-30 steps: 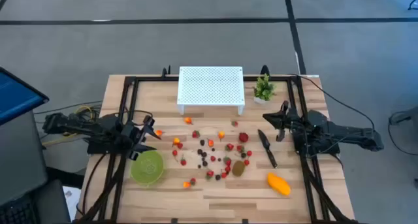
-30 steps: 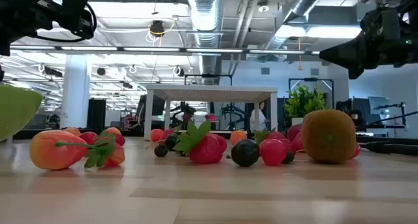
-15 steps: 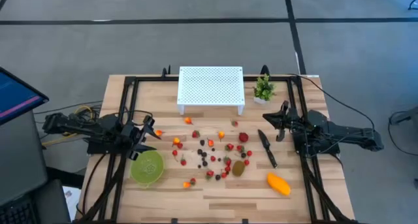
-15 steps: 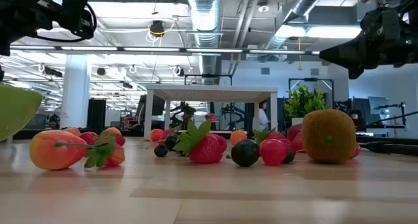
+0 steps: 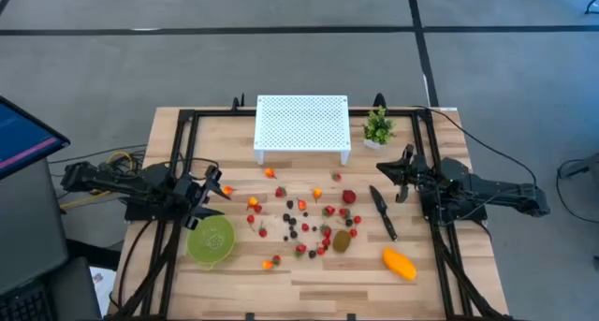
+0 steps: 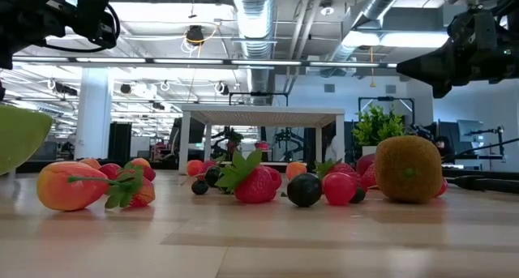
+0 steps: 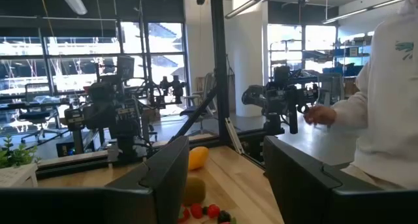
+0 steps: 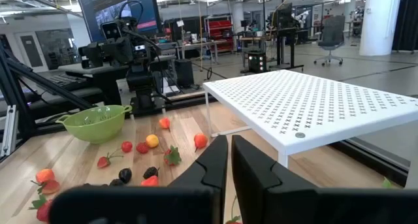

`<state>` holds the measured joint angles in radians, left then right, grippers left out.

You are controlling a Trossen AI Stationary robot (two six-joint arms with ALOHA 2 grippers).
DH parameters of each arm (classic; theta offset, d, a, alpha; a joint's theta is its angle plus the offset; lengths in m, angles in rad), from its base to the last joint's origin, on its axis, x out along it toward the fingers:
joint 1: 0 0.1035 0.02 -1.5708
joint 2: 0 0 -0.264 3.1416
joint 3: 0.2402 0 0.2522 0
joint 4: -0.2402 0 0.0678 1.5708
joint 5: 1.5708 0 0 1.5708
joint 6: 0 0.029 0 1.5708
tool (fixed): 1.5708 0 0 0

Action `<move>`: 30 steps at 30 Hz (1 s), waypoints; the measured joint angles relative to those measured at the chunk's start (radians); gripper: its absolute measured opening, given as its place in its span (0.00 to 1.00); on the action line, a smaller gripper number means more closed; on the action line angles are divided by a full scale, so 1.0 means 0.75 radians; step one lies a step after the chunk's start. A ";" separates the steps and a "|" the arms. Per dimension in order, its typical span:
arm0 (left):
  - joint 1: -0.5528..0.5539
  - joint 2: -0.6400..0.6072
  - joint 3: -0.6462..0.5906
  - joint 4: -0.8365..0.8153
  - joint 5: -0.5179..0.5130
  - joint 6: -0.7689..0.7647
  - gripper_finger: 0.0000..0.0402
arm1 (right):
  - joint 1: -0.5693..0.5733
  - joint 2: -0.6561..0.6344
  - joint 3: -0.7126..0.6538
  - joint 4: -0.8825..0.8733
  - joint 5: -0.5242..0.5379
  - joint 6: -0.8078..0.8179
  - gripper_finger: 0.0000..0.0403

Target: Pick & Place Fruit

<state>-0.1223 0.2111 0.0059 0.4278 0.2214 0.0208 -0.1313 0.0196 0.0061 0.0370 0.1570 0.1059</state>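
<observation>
Fingers (image 7: 166, 175) of the left gripper (image 5: 208, 192) stand apart with nothing between them, above the table's left side just over the one green bowl (image 5: 211, 240). The right gripper (image 5: 404, 162) has its fingers (image 8: 212, 160) pressed together on nothing, raised over the table's right side near the single black knife (image 5: 383, 211).

One brown kiwi (image 5: 343, 240) lies at the right edge of the berry scatter, and one orange-yellow mango (image 5: 400, 263) lies apart toward the front right. The small berries (image 5: 298, 223), red, orange and dark, spread across the middle of the table; they are too small and too many to count surely, but some two dozen show. Strawberries with green leaves lie among them in the low view. One white perforated stand (image 5: 302, 126) sits at the back, one small potted plant (image 5: 378, 127) beside it.

The wooden table (image 5: 468, 255) is pale and planked, framed by black rails. Grey floor surrounds it; beyond lies a workshop with ceiling ducts and other rigs. A person in a white top (image 7: 392, 100) stands close by in the left wrist view.
</observation>
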 joint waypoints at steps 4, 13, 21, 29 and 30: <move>0.000 0.000 0.000 0.000 0.000 0.000 0.48 | 0.000 0.000 0.000 0.000 0.000 0.000 0.04; 0.000 0.001 0.000 0.006 -0.015 -0.013 0.48 | -0.003 0.000 0.000 0.000 0.001 0.000 0.04; 0.000 0.000 0.000 0.091 -0.133 -0.068 0.48 | -0.003 0.000 0.000 0.000 0.001 0.000 0.04; 0.000 0.001 0.000 0.416 -0.146 -0.145 0.48 | -0.005 -0.001 0.000 0.146 0.002 0.093 0.04; 0.000 0.001 0.000 0.489 -0.152 -0.139 0.48 | -0.001 -0.001 0.000 0.187 0.002 0.144 0.04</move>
<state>-0.1223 0.2115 0.0059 0.7945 0.1076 -0.0835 -0.1318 0.0193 0.0062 0.1769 0.1581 0.2139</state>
